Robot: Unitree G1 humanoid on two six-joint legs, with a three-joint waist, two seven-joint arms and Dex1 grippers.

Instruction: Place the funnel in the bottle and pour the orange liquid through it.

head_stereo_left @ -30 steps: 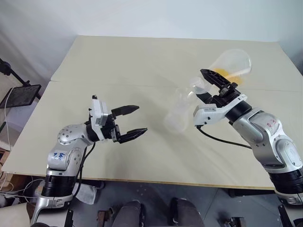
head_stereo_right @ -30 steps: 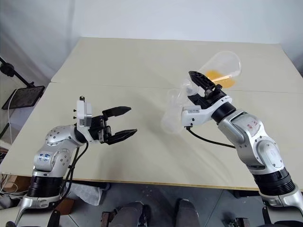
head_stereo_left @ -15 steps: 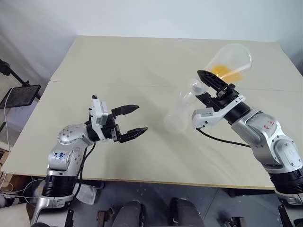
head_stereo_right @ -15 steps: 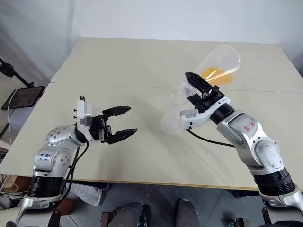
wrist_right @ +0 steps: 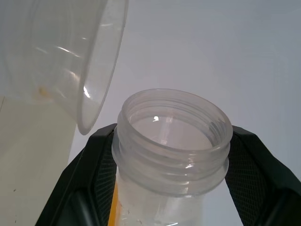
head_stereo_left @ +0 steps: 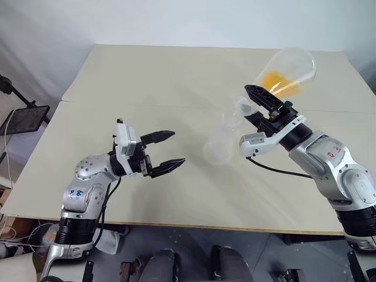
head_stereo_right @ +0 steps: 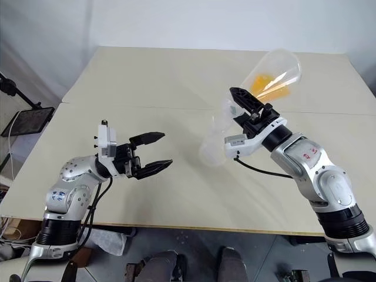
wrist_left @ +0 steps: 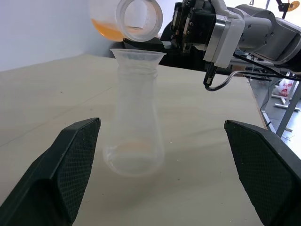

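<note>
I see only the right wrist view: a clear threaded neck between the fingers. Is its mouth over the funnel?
Observer: Yes. In the left wrist view the flask hangs tilted with its mouth just above the funnel, which sits in the bottle.
Operator: Where is the orange liquid?
Observer: The orange liquid lies pooled in the flask's wide body; I see no stream falling.
Operator: And the left gripper?
Observer: The left gripper is open, apart from the bottle.
</note>
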